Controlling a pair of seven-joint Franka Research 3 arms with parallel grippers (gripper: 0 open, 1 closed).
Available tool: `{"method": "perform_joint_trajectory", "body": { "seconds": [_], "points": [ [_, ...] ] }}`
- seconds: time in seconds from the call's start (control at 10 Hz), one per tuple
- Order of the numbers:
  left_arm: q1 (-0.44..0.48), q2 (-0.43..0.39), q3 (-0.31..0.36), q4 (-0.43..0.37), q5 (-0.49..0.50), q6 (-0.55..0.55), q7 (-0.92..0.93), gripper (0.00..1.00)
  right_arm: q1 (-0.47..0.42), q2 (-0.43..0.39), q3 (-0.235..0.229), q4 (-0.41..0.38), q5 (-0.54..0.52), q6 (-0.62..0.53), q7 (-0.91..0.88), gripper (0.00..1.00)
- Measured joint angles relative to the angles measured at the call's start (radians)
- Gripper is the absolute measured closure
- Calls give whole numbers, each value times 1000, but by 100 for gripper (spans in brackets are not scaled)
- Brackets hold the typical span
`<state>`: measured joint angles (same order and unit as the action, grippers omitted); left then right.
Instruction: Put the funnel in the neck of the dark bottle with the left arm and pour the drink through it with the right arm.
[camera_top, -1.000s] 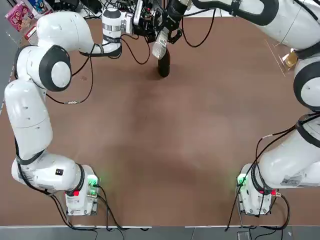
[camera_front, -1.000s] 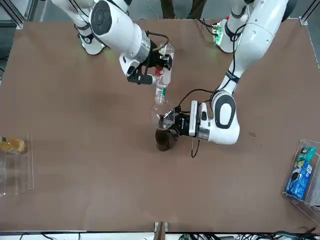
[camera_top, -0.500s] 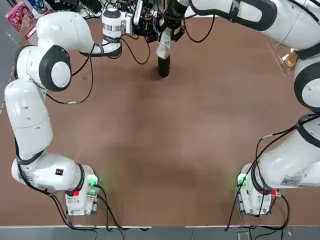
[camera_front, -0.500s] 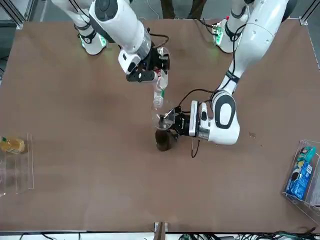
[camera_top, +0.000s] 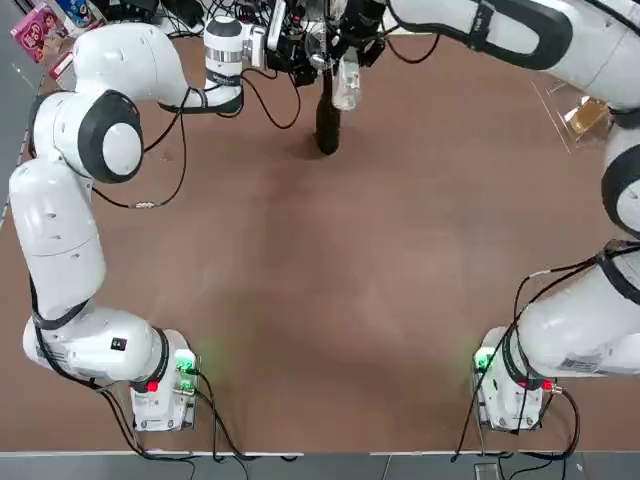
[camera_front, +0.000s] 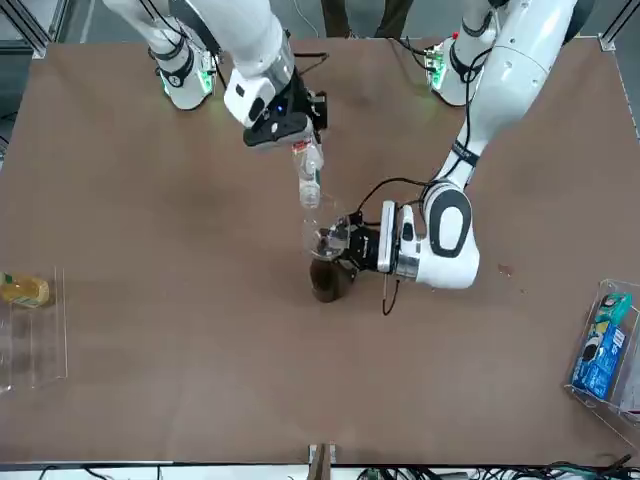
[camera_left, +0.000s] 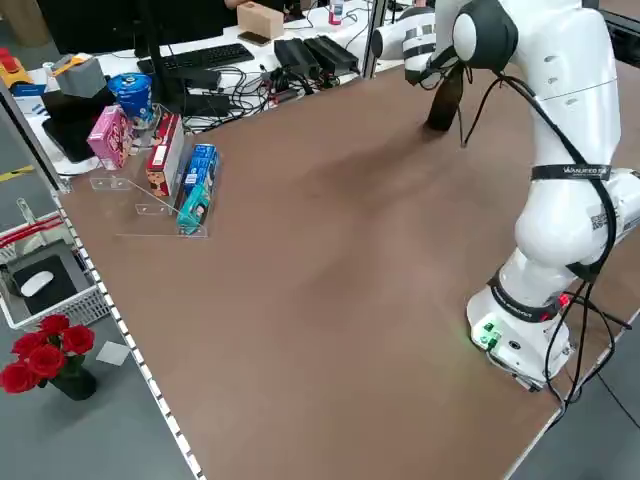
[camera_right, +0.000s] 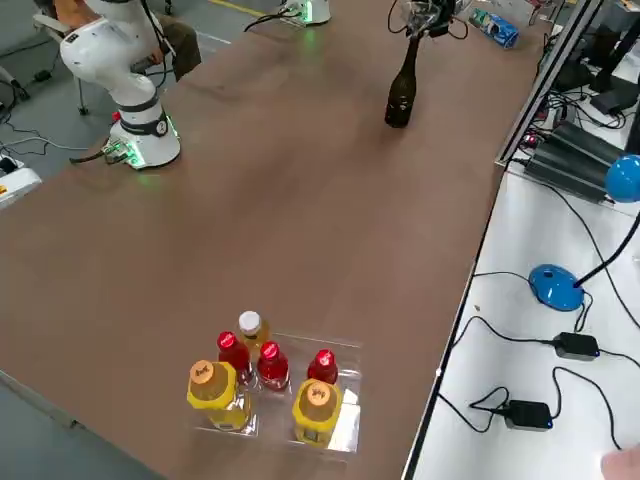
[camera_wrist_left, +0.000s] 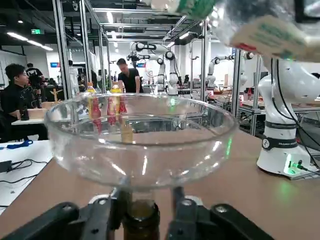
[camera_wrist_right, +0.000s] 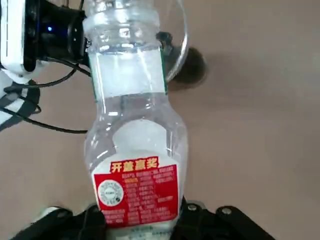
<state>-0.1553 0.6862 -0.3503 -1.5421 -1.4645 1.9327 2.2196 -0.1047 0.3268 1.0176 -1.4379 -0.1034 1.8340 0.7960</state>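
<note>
The dark bottle (camera_front: 326, 282) stands upright at the far middle of the table, also seen from overhead (camera_top: 327, 125). The clear funnel (camera_front: 325, 233) sits in its neck, large in the left wrist view (camera_wrist_left: 140, 135). My left gripper (camera_front: 346, 246) is level with the neck, open, its fingers (camera_wrist_left: 107, 212) either side of the funnel's spout with a small gap. My right gripper (camera_front: 296, 138) is shut on the drink (camera_front: 308, 172), a clear bottle tipped mouth-down just above the funnel's rim. The right wrist view shows the drink (camera_wrist_right: 135, 150) over the funnel (camera_wrist_right: 176, 47).
A clear tray (camera_right: 345, 400) with yellow and red bottles sits at the robot's far right, by the table edge. A clear holder with snack boxes (camera_front: 605, 345) stands at the far left (camera_left: 185, 180). Cables run from the left wrist near the dark bottle.
The right arm has swung the drink over to the robot's right, from leaning on the funnel's rim to hanging steeper above it. The left arm, funnel and dark bottle stay put.
</note>
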Motion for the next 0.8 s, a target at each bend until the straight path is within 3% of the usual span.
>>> {"method": "perform_joint_trajectory", "body": {
  "seconds": [0.3, 0.5, 0.8],
  "points": [
    [0, 0, 0, 18, 56, 2, -48, 6, -21, -80, -99, -41, -1, -3, -206, 60],
    [2, 0, 1, 40, 104, 5, -62, 1, -28, -85, -195, -46, 0, -1, -396, 60],
    [54, -23, 10, 59, 325, 13, -73, 0, -41, -87, -357, -46, 98, 9, -700, 59]
  ]
}}
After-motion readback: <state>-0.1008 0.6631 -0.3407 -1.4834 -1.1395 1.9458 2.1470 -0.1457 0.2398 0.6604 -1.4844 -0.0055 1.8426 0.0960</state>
